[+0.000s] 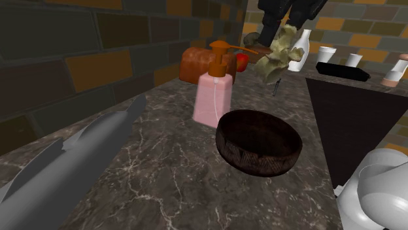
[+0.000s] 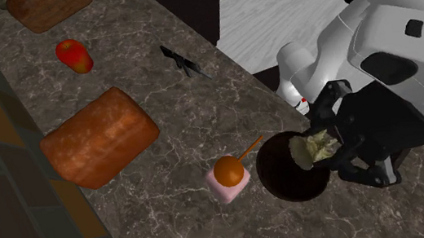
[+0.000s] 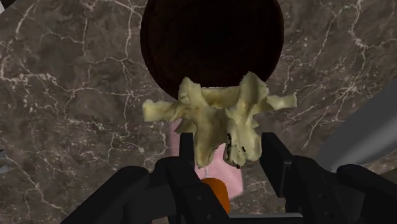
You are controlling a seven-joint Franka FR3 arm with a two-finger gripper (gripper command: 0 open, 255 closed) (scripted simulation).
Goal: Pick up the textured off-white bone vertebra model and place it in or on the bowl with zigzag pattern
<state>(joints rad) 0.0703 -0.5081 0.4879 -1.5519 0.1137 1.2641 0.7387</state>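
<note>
The marbled desk (image 1: pixel 163 176) spreads beneath the tool, well below it. A long grey finned body (image 1: pixel 65 163) lies on it off to one side, far from the tool's path. A brown loaf (image 2: pixel 98 139) sits further away, against the brick wall.

The dark bowl (image 1: pixel 248 160) stands under the tool and a little ahead of its fingertips. In the wrist view its round mouth opens just beyond the bone, not squarely under it.

The tool (image 3: pixel 229 149) hangs high above the desk, clamped on the bone's lower stub with one black finger on either side. A pink soap bottle (image 1: pixel 212 98) with an orange pump stands almost straight below the fingers, just beside the bowl.

The off-white vertebra (image 3: pixel 219 121) is in the air, gripped by its narrow end. Its wide knobbly wings stick out past the fingertips toward the bowl.

What could go wrong, as I judge it:
- **Early release:** the bone would likely hit the pump or the bowl's near rim and tumble onto the desk.
- **Straight descent:** the fingers could knock the bottle over, and it might shove the bowl.
- **Off-centre hold:** the grip is on a rough stub, so the heavier winged end may swing or slip if the arm jerks.
- **Spread wings:** they could catch the rim if the approach is too low.
</note>
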